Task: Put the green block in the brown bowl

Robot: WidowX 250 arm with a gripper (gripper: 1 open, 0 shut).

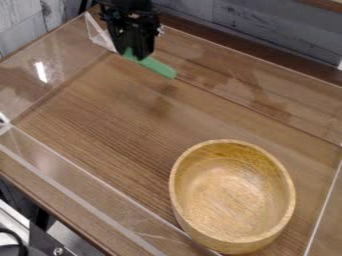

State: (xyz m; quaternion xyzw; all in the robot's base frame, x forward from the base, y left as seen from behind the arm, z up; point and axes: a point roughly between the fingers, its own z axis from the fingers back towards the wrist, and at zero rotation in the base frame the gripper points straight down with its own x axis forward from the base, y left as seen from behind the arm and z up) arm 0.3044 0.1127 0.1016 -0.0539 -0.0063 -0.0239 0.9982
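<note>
The green block point(160, 68), a small bright green bar, hangs tilted above the wooden table near the back, one end held in my black gripper point(135, 50). The gripper points downward and is shut on the block's upper end. A faint shadow of the block lies on the tabletop below and to its right. The brown bowl point(234, 195), a large light wooden bowl with a thick rim, stands at the front right with nothing inside it. It is well apart from the gripper, down and to the right in the picture.
The dark wooden tabletop point(107, 120) is enclosed by low clear plastic walls point(40, 70) on the left, the front and the right. A grey plank wall point(267, 20) runs behind. The table's front-left edge drops off at the bottom left.
</note>
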